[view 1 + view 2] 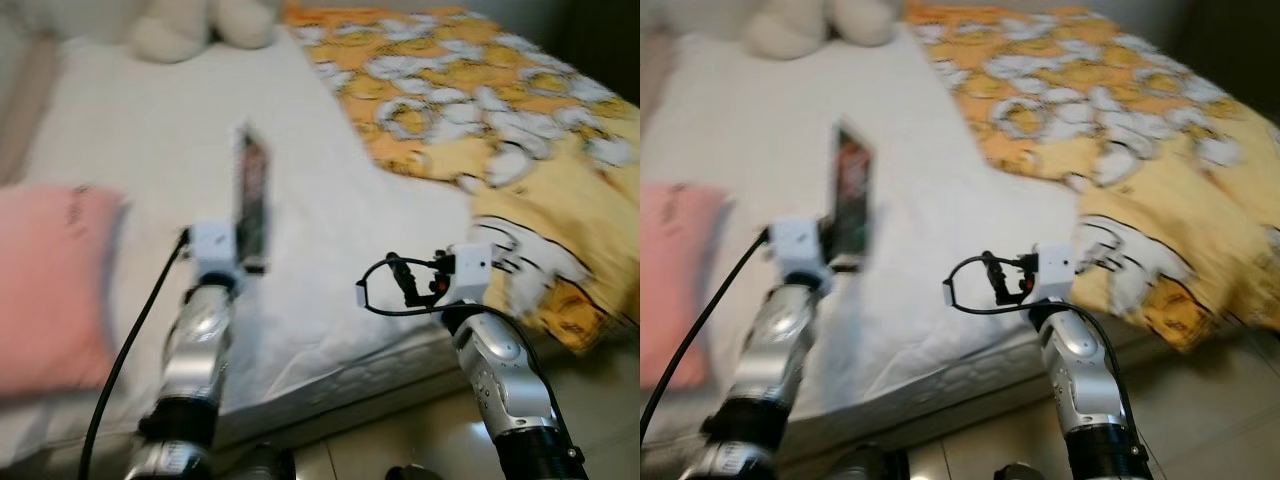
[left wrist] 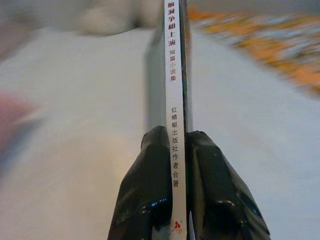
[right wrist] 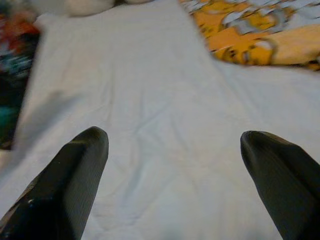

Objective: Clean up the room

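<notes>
Left gripper [image 2: 179,150] clamps a book [image 1: 251,200] upright above the white bed [image 1: 150,150]; right gripper [image 3: 175,150] hangs spread wide near the yellow quilt [image 1: 500,110].

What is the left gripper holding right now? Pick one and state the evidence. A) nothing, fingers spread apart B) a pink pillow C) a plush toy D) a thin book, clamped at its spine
D. In the left wrist view the left gripper has both fingers pressed against a thin book with printed characters down its white spine, held on edge above the white bed sheet.
</notes>
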Available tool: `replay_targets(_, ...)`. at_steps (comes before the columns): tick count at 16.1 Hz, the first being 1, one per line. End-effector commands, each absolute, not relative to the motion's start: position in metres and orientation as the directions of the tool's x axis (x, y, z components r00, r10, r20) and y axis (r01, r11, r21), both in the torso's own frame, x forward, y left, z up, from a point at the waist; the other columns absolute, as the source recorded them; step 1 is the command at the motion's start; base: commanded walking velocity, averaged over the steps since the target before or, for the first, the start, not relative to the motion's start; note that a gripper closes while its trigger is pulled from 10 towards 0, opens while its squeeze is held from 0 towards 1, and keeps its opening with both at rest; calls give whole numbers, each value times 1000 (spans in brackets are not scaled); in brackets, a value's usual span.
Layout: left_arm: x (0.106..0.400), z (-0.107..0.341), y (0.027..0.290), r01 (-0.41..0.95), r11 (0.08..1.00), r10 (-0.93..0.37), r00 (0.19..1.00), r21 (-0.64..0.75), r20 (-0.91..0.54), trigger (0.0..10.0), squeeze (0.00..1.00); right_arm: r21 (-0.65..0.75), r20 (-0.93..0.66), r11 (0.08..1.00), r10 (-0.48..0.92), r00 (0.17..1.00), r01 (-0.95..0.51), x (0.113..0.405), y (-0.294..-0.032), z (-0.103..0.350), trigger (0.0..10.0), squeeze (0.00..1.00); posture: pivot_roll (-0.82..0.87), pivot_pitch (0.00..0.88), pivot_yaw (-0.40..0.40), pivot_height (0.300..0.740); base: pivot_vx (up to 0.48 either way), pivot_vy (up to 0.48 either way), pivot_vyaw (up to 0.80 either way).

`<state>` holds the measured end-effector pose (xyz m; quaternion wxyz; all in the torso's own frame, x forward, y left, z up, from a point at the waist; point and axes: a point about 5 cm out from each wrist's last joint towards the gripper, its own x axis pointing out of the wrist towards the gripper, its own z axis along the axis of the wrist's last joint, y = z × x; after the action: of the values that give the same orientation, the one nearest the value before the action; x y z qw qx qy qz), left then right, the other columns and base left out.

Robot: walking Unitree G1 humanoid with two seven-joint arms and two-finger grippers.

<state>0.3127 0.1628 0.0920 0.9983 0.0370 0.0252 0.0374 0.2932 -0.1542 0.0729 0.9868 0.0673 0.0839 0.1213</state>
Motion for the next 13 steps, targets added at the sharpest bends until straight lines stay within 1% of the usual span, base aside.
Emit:
replay_targets(1,320,110,163,-115,987,113,993,115,20,10000,0,141,-131,959,263,956,-245,298,-150,75,10000,0,5,0,45,740,0,0,500)
replay_targets(2,327,112,168,-167,977,168,986,134,7,10000,0,130,-116,956,279,953,-264,304,-144,77,10000,0,7,0,57,740,0,0,500)
replay_targets(4,336,118,167,-178,975,177,984,130,24,10000,0,133,-91,956,276,957,-263,312,-141,81,10000,0,5,0,53,740,0,0,497)
replay_targets(6,338,122,167,-181,972,177,983,149,42,10000,0,132,-78,955,278,957,-266,315,-139,83,10000,0,4,0,50,740,0,0,500)
replay_targets(10,335,117,158,-158,968,155,987,196,30,10000,0,96,-101,944,325,940,-316,301,-139,72,10000,0,-8,0,39,740,0,0,494)
replay_targets(13,332,112,152,-133,967,132,991,217,19,10000,0,111,-102,933,354,930,-343,298,-133,68,10000,0,0,0,35,740,0,0,481)
